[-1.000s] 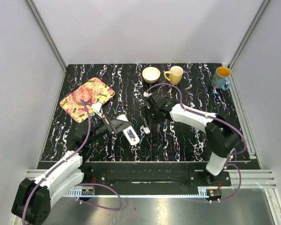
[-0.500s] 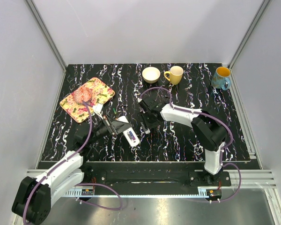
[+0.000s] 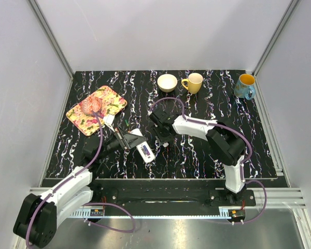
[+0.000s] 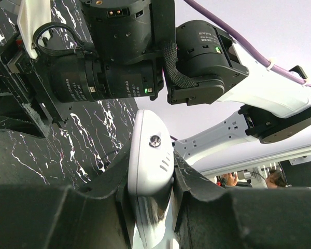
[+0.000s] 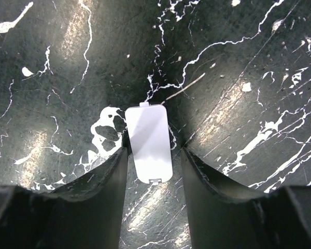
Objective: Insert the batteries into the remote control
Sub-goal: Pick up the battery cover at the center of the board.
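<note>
Two arms: both are over the middle of the black marbled table (image 3: 197, 155), grippers near each other.
Remote control (image 3: 144, 151): slim white handset, clamped in the left gripper (image 3: 132, 141), well above the table left of centre.
Left pincer: closed on the remote; the wrist view shows both fingers pressing the remote's (image 4: 150, 171) long sides.
Remote's long axis: diagonal, from far-left, where it is gripped, to near-right, where the free end sticks out.
Right gripper (image 3: 162, 138): just right of the remote and a bit farther back, apart from it.
Right pincer: parted fairly narrowly, holding nothing, with fingers (image 5: 101, 207) either side of a small white cover (image 5: 149, 142) lying flat on the table.
Cover's fit: it sits btwn the fingers, nearer one than the other; can't tell if that one touches it.
Nearer arm: left, since it has the remote; right is the free one.
Left arm pose: stretched fwd and to the right from its base.
Right arm pose: elbow folded near its base, forearm reaching left across the table, wrist aimed straight down.
Batteries: seen in the remote's open bay in the top view.
Battery bay: open, facing up.
Judgement: the next move likely depends on the right pincer closing on the small white cover.
</note>
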### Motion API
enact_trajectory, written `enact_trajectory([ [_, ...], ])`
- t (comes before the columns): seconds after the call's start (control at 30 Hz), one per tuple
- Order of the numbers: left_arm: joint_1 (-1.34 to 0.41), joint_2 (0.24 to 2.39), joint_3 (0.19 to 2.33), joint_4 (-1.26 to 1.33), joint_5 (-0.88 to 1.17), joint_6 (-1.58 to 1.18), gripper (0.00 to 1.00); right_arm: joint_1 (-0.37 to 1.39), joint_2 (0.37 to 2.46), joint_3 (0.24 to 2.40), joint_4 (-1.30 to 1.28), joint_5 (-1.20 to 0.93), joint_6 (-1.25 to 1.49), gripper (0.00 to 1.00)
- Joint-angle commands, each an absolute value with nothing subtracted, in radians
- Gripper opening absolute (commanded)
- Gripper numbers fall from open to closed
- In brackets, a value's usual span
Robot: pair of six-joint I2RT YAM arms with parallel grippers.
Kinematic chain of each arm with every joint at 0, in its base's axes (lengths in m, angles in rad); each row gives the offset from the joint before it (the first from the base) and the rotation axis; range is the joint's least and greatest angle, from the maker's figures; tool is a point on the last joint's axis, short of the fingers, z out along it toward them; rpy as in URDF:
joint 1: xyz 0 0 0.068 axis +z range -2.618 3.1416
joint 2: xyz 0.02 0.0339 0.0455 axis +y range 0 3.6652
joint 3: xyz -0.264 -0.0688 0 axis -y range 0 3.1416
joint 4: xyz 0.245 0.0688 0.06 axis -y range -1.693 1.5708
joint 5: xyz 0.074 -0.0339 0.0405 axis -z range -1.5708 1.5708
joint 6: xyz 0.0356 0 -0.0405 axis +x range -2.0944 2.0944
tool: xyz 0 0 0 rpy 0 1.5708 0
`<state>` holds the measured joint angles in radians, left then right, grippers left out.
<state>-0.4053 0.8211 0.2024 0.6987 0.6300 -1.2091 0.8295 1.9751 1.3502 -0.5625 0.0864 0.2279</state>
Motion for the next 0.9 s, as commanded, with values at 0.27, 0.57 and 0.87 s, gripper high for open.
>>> enact_trajectory([
  [0.27, -0.4, 0.833, 0.201, 0.788, 0.649, -1.21, 0.0, 0.853, 1.99, 1.33, -0.586, 0.133, 0.227, 0.34],
  [0.57, -0.4, 0.873, 0.219, 0.801, 0.624, -1.213, 0.0, 0.833, 1.854, 1.256, -0.607, 0.164, 0.339, 0.06],
  [0.87, -0.414, 1.09, 0.285, 0.952, 0.525, -1.282, 0.0, 0.825, 1.467, 1.253, -0.86, 0.158, 0.446, 0.0],
])
